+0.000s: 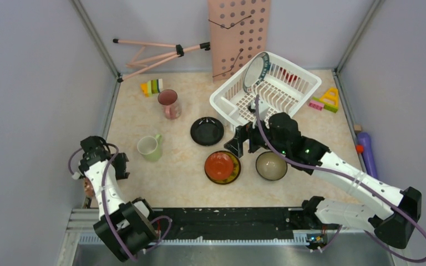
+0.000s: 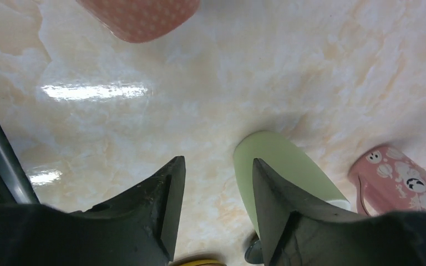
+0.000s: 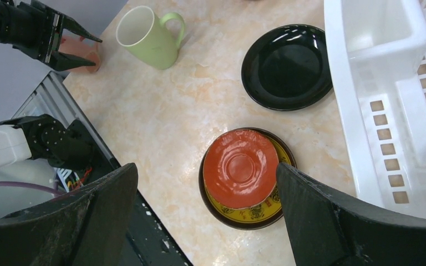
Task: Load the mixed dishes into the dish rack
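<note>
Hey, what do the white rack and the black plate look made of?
Dish rack: probably moulded plastic, smooth white with a slight sheen, given its slotted walls. Black plate: glossy, likely glazed ceramic or melamine; its sharp reflections leave that open.

The table [image 1: 172,185] is carrying the dish rack [image 1: 230,102] at one o'clock, a pinkish cup [image 1: 168,103] at eleven, a light green mug [image 1: 150,147] at nine, a black plate [image 1: 207,131] at centre, a yellowish plate [image 3: 255,209] and bowl [image 1: 270,165] toward six.
</note>
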`<state>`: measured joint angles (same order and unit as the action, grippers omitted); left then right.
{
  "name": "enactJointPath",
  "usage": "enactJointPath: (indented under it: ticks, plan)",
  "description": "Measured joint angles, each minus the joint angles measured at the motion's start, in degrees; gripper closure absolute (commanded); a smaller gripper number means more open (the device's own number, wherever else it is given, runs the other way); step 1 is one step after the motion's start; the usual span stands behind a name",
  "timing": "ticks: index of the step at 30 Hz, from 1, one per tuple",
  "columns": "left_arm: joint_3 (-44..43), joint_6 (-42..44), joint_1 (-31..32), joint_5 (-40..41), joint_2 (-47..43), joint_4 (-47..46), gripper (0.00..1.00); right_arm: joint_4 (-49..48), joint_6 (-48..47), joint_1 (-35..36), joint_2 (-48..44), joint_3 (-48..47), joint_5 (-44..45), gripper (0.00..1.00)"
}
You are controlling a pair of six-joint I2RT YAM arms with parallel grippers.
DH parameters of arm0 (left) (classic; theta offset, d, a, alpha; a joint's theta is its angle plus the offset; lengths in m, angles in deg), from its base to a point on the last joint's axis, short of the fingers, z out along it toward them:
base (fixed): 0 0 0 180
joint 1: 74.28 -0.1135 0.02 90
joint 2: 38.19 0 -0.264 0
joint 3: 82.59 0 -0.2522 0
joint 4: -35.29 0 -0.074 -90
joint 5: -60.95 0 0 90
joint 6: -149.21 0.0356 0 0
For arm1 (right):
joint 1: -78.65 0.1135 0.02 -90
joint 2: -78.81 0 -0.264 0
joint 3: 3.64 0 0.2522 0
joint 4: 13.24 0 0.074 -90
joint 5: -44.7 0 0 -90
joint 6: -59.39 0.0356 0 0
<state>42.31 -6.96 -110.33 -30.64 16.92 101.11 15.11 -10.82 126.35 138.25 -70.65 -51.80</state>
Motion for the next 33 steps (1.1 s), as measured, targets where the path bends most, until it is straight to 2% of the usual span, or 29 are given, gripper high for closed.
enactJointPath:
  ticks: [2, 3, 5, 6, 12, 18, 22, 33]
  plan:
    - [-0.68, 0.61, 0.09, 1.66, 1.14, 0.7, 0.26, 0.0, 0.0, 0.0, 0.02, -0.04, 0.0, 0.07]
    - [-1.49, 1.27, 0.13, 2.84, 1.31, 1.44, 0.24, 0.0, 0.0, 0.0, 0.09, -0.07, 0.0, 0.07]
    - [-3.93, 2.6, 0.17, 6.08, 1.27, 2.95, 0.05, -0.07, 0.0, 0.0, 0.39, -0.13, -0.04, 0.07]
    - [-5.73, 3.52, 0.17, 8.76, 1.27, 3.65, 0.02, -0.07, 0.0, 0.0, 0.72, -0.13, -0.04, 0.07]
    - [-13.99, 7.23, -0.26, 22.45, 2.23, 6.19, 0.02, 0.02, 0.0, 0.0, 2.16, -0.44, -0.76, 0.07]
    - [-12.35, 8.28, -4.31, 31.3, 7.78, 6.05, 0.02, 0.07, -0.02, 0.0, 3.37, -2.54, -2.25, 0.07]
    - [-9.51, 10.19, -5.2, 33.05, 11.91, 4.57, 0.02, 0.26, -0.09, 0.0, 3.37, -3.8, -3.02, 0.07]
    - [-9.27, 15.89, -5.75, 35.28, 20.85, -4.61, 0.02, 0.42, -0.07, 0.0, 3.39, -4.28, -6.4, 0.08]
